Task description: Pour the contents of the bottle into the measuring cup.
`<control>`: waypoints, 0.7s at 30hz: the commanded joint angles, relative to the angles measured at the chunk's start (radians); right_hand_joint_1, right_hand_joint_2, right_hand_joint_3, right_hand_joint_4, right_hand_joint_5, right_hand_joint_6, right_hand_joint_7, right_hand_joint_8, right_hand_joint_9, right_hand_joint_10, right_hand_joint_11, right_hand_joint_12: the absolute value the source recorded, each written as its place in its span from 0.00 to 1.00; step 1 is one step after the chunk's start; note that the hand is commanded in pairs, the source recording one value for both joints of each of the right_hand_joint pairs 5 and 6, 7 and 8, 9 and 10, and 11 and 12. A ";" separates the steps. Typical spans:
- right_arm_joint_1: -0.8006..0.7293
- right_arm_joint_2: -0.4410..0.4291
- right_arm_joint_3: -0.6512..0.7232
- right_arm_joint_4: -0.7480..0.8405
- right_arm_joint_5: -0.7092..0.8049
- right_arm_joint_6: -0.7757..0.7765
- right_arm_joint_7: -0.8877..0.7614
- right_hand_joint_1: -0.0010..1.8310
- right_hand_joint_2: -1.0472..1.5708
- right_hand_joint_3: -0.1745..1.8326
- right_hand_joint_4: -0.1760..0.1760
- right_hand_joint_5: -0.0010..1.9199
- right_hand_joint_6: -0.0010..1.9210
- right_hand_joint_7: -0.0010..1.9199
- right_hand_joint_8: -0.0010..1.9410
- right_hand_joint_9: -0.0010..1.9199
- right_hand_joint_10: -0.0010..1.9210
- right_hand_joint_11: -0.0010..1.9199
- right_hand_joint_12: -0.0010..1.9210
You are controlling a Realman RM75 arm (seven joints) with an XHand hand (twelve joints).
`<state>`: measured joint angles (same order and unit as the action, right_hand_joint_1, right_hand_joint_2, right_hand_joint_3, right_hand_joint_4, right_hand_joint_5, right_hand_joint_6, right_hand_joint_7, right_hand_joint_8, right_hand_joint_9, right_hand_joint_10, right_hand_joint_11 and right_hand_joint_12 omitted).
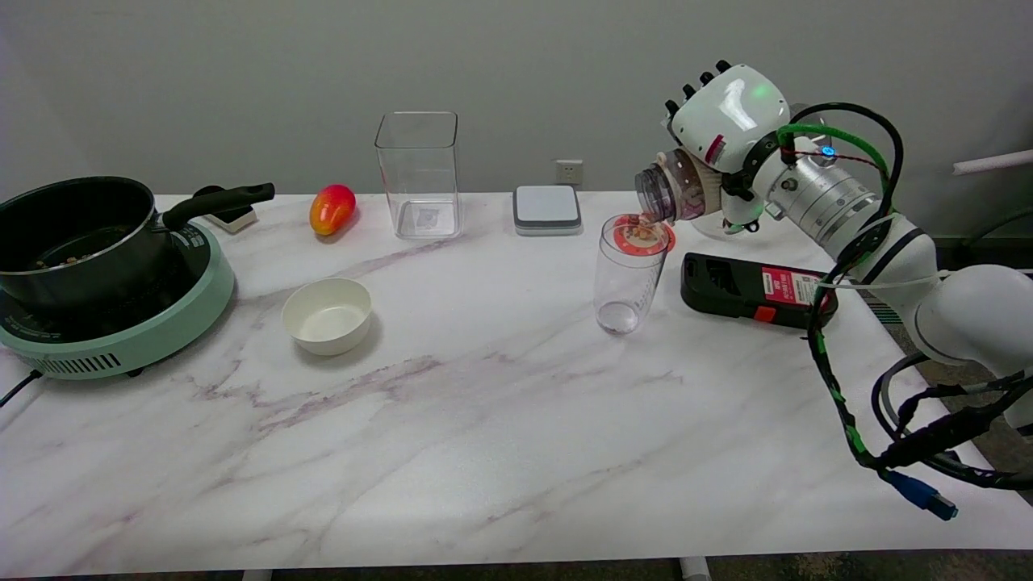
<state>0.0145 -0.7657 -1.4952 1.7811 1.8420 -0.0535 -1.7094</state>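
The small clear plastic bottle [674, 192] is tipped right over on its side, open mouth pointing left and sitting just above the rim of the tall clear measuring cup [628, 274]. Pale, crumbly contents show through the bottle wall, and a few bits appear to be at the cup's mouth, against a red disc seen through it. The white-and-black right hand [722, 121] is wrapped around the bottle's rear half, fingers curled over the top, clamped on it from behind.

That bottle looks light and fairly stiff, though thin plastic may flex if squeezed hard; the grip around the body, away from the neck, seems the sensible place, leaving the mouth free. The cup looks light too and narrow at the base, so it could topple with a knock from the neck.

Just right of the cup lies a black handheld device with a red label [754, 290]. Behind sit a grey-and-white square scale [547, 210] and a tall clear square container [418, 173]. Farther left: a white bowl [327, 315], a red-orange mango [332, 209], and a black saucepan [77, 230] on a pale green hob [145, 331].
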 commanded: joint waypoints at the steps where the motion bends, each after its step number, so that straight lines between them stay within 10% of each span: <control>1: 0.005 0.005 0.049 -0.002 -0.036 -0.092 0.000 0.81 0.72 0.39 0.50 0.82 0.82 0.86 0.85 0.69 0.69 0.63 0.63; 21: 0.010 0.006 0.037 0.004 -0.080 -0.098 0.004 0.81 0.72 0.38 0.50 0.82 0.82 0.86 0.85 0.69 0.69 0.63 0.63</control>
<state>0.0185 -0.7613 -1.4585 1.7822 1.7951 -0.1316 -1.7091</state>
